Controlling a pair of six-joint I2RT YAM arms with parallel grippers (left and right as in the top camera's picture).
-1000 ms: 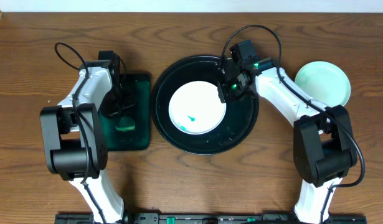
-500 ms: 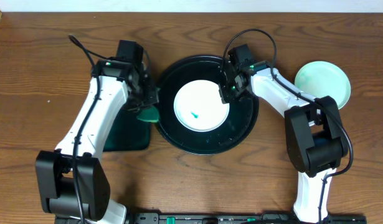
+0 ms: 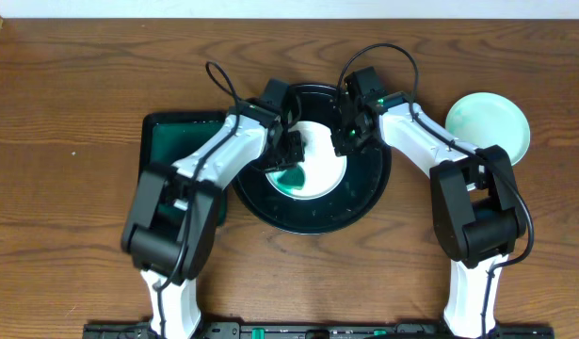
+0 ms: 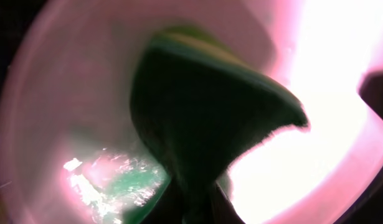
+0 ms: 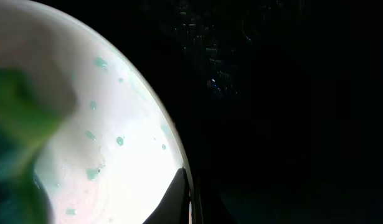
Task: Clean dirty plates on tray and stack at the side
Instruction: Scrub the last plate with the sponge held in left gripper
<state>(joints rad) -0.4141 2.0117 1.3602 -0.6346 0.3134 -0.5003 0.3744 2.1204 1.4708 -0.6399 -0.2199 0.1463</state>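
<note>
Green sponge [image 3: 289, 178] down on the white plate [image 3: 323, 156]; plate sits in the round black tray [image 3: 313, 224], mid-worktop [image 3: 63, 94].
left pincer [image 3: 291, 160] clamped narrow on the sponge, wet green smear beside it. right pincer [image 3: 346, 141] nipped on the plate's right rim; its wrist view shows one fingertip [image 5: 177, 190] just inside the rim and green droplets on the white. mint plate [image 3: 488, 124] lies off the tray, far right. green tray [image 3: 167, 141] just left of the black tray.

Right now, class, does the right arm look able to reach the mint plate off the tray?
Probably yes: the mint plate lies uncovered beside the right arm, nothing between them. But the right fingers are at the rim of the white plate now.
</note>
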